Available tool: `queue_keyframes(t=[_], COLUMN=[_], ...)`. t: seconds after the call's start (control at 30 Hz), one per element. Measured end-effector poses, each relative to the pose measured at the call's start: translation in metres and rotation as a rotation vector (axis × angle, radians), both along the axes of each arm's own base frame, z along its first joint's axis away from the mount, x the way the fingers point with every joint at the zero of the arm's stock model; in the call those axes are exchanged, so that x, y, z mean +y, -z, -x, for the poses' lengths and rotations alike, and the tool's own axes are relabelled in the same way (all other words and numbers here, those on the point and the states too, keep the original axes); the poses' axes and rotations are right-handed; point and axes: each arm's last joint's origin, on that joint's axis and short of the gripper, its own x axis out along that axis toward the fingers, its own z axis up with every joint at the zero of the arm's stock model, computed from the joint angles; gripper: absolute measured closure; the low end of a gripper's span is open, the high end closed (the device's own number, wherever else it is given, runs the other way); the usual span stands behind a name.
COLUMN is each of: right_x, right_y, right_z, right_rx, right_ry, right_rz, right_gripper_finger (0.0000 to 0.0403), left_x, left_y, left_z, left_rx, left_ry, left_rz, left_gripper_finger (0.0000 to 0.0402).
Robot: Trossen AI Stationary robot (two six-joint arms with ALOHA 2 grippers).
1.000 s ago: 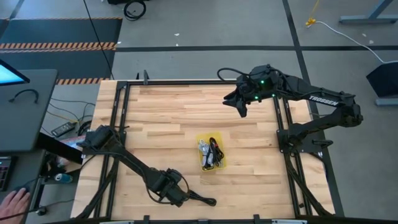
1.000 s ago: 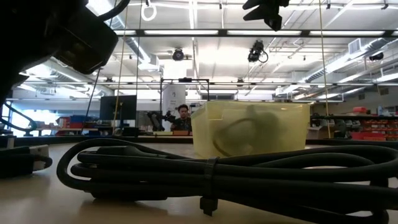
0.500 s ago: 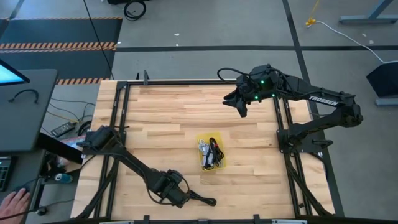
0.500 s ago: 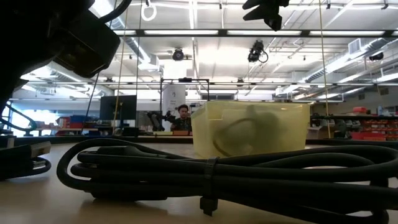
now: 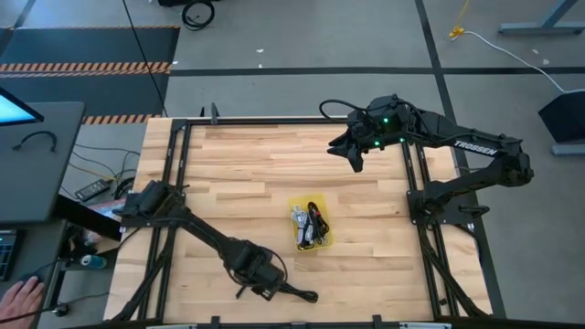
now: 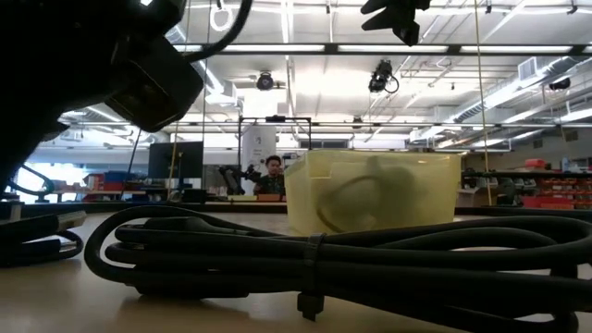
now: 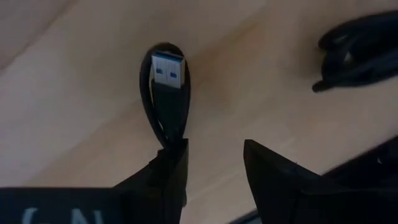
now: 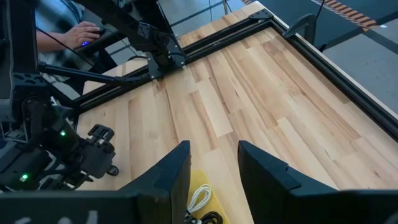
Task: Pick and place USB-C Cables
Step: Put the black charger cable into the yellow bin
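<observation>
A yellow bin (image 5: 293, 202) near the table's middle holds several USB-C cables, white (image 5: 299, 219) and black (image 5: 317, 224); it shows translucent in the low view (image 6: 375, 190). A bundled black cable (image 5: 297, 292) lies by the near edge, large in the low view (image 6: 305, 259). My left gripper (image 5: 259, 279) is low beside it, open (image 7: 214, 146). A looped black cable with a blue-tongued plug (image 7: 168, 70) lies on the wood in front of one finger. My right gripper (image 5: 356, 160) hangs open (image 8: 214, 158) high over the far right. My left gripper has nothing between its fingers. One fingertip (image 7: 174, 155) stands at the near end of the black cable's loop (image 7: 163, 134), just behind the plug. The finger hides that spot, so I cannot tell whether it touches. The cable lies flat on the table.
Black rails (image 5: 178, 164) frame the table on its left, right and far sides. A person's hand (image 5: 20, 297) rests at a desk left of the table, and a person sits in the room beyond (image 6: 271, 171). Bare wood (image 5: 256, 164) lies between the bin and the far rail.
My left gripper has shifted a little toward the table's right edge and turned. In the low view the plug end of the cable at the left has crept right and slightly up. The right arm has kept still.
</observation>
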Motion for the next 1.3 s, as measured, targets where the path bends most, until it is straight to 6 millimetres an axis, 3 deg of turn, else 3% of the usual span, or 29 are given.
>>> queue_keyframes(t=[0.43, 0.6, 0.7, 0.87, 1.3], right_x=[0.0, 0.0, 0.0, 0.0, 0.0], right_y=[0.0, 0.0, 0.0, 0.0, 0.0], right_z=[0.0, 0.0, 0.0, 0.0, 0.0], right_rx=[0.001, 0.002, 0.002, 0.003, 0.003], right_ry=[-0.003, -0.003, -0.004, -0.004, -0.004], right_rz=[0.003, 0.005, 0.005, 0.007, 0.007], right_gripper_finger=[0.0264, 0.0264, 0.0264, 0.0264, 0.0264], left_x=[0.025, 0.03, 0.033, 0.026, -0.004], left_y=[-0.003, -0.024, -0.048, -0.073, -0.052], left_z=[-0.015, -0.02, -0.019, -0.016, 0.009], left_rx=[-0.006, 0.017, 0.051, 0.028, 0.091], left_ry=[0.04, 0.084, 0.099, 0.113, -0.002], left_rz=[0.048, -0.012, -0.108, -0.23, -0.268], left_gripper_finger=[0.0239, 0.024, 0.024, 0.024, 0.024])
